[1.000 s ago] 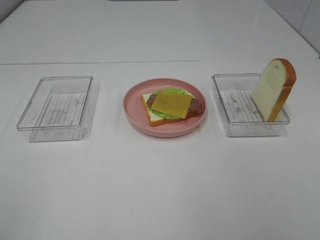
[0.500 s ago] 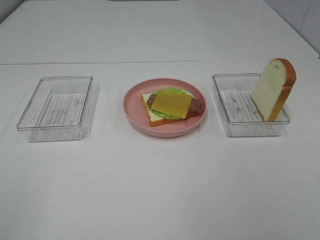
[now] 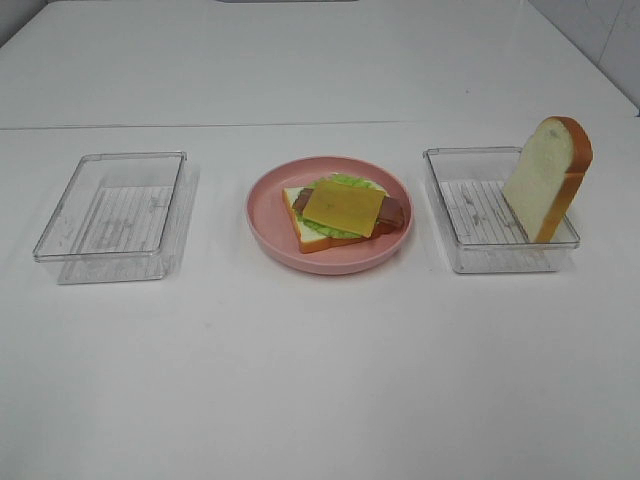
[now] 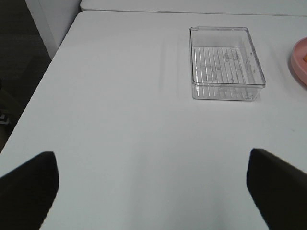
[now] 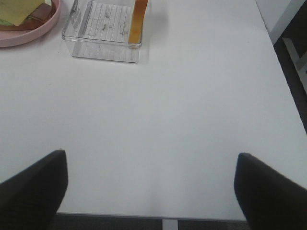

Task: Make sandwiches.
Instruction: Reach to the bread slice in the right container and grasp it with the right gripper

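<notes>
Exterior high: open-faced sandwich (image 3: pixel 340 213) on pink plate (image 3: pixel 268 222), centre of table (image 3: pixel 320 380). 1 bread slice (image 3: pixel 546 178) leans upright in right clear tray (image 3: pixel 470 258); left clear tray (image 3: pixel 110 215) beside plate. Left gripper (image 4: pixel 153 191) and right gripper (image 5: pixel 151 189) fingers spread apart, holding nothing.

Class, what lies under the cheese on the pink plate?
Under the cheese show bacon, lettuce and a bread slice on the plate. Their middles are covered.

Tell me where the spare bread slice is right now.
In the high view, the bread slice stands tilted in the clear tray on the right, beside the pink plate.
</notes>
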Motion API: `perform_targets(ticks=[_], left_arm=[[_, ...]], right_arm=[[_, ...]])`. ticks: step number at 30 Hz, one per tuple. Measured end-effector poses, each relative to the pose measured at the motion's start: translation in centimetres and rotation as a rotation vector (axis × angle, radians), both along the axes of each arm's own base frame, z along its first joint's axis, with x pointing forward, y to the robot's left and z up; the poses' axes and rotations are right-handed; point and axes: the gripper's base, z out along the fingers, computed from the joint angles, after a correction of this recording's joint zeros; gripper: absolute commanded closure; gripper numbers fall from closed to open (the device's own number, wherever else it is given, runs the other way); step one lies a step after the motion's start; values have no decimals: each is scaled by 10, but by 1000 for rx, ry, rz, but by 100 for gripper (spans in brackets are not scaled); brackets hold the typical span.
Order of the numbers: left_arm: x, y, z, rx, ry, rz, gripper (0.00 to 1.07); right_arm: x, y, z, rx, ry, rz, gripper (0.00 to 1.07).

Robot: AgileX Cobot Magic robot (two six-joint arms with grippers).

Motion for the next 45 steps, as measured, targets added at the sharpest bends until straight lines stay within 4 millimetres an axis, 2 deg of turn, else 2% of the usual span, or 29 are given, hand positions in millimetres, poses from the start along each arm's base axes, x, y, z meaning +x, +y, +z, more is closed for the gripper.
perform_targets(ticks=[2,6,7,8,10,12,13,14,16,18,19,21,24,26,27,29,32,34,35,36,38,40,41,43,45], left_arm=[[0,0,0,0,0,0,6],[0,0,0,0,0,0,6],[0,0,0,0,0,0,6],[0,0,0,0,0,0,6],[0,0,0,0,0,0,6],[0,0,0,0,0,0,6],[0,0,0,0,0,0,6],[0,0,0,0,0,0,6],[0,0,0,0,0,0,6],[0,0,0,0,0,0,6],[0,0,0,0,0,0,6],[0,0,0,0,0,0,6],[0,0,0,0,0,0,6],[0,0,0,0,0,0,6],[0,0,0,0,0,0,6],[0,0,0,0,0,0,6],[0,0,0,0,0,0,6],[0,0,0,0,0,0,6],[0,0,0,0,0,0,6],[0,0,0,0,0,0,6],[0,0,0,0,0,0,6],[0,0,0,0,0,0,6],[0,0,0,0,0,0,6],[0,0,0,0,0,0,6],[0,0,0,0,0,0,6]], right_arm=[[3,0,3,4,-1,-2,16],[26,1,14,2,-43,7,16],[26,1,14,2,-43,7,16],[38,1,19,0,-75,14,16],[44,2,21,-1,-89,17,16],[63,3,25,-3,-115,27,16],[63,3,25,-3,-115,27,16],[76,3,26,-4,-123,33,16],[82,3,26,-5,-128,35,16],[100,4,24,-5,-108,42,16],[100,4,24,-5,-108,42,16],[122,5,14,-4,-39,47,16],[128,5,12,-4,-18,48,16],[143,5,8,-3,41,49,16],[143,5,8,-3,41,49,16],[166,6,13,-3,87,49,16],[173,6,15,-3,96,49,16],[192,6,19,-3,132,47,16],[192,6,19,-3,132,47,16],[204,6,20,-3,160,46,16],[210,6,19,-2,179,45,16],[229,6,21,5,223,35,16],[229,6,21,5,223,35,16],[253,6,19,15,289,20,16],[259,6,16,14,310,18,16]])
